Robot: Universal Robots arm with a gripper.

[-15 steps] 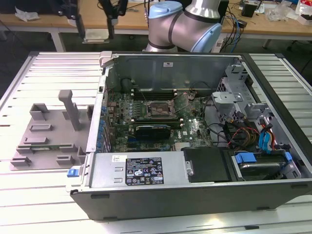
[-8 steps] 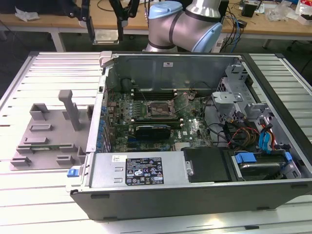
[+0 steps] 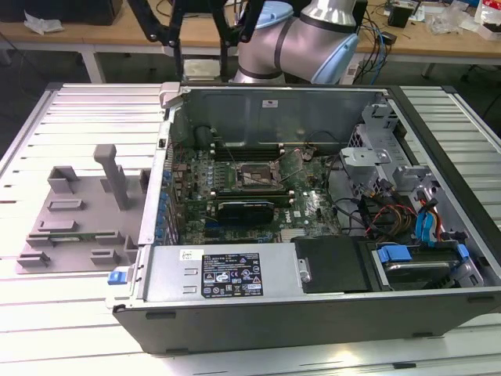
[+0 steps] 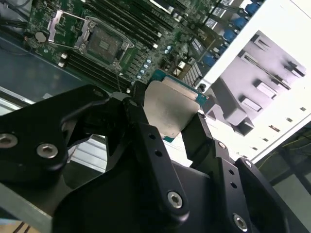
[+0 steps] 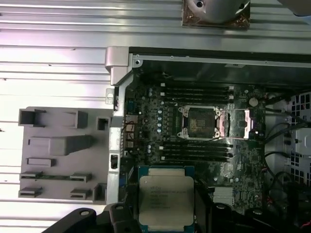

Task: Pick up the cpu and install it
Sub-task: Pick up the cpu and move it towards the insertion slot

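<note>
Grip state: end effector (image 4: 167,121) clenched on the cpu (image 4: 171,108), one finger against each of two opposite edges, visible in both wrist views.
Location of the cpu: aloft between the fingers, silvery lid toward the cameras, over the motherboard (image 5: 170,141) edge next to the case wall (image 5: 115,145); well apart from the socket (image 5: 199,121).
Target state: socket bare, load plate (image 5: 240,121) swung open to one side, memory slots along both flanks.
Risk of slipping: hold on thin edges only; likely drop onto the motherboard from any jolt or loosening in transit.
Risk of wrong orientation: notch and corner marks not readable here; forced seating against the socket keys likely to damage contacts.
Risk of tilt: one corner down first on descent, with bent socket pins as the probable result.
Risk of collision: fingers reaching past the chip's outline; possible strike on the socket frame or the open load plate.
Risk of early release: fall from height, chip askew on the socket rather than seated.
Surroundings: gray fixture (image 3: 78,211) on the tabletop (image 3: 78,110) beside the case, apart from the work.
</note>
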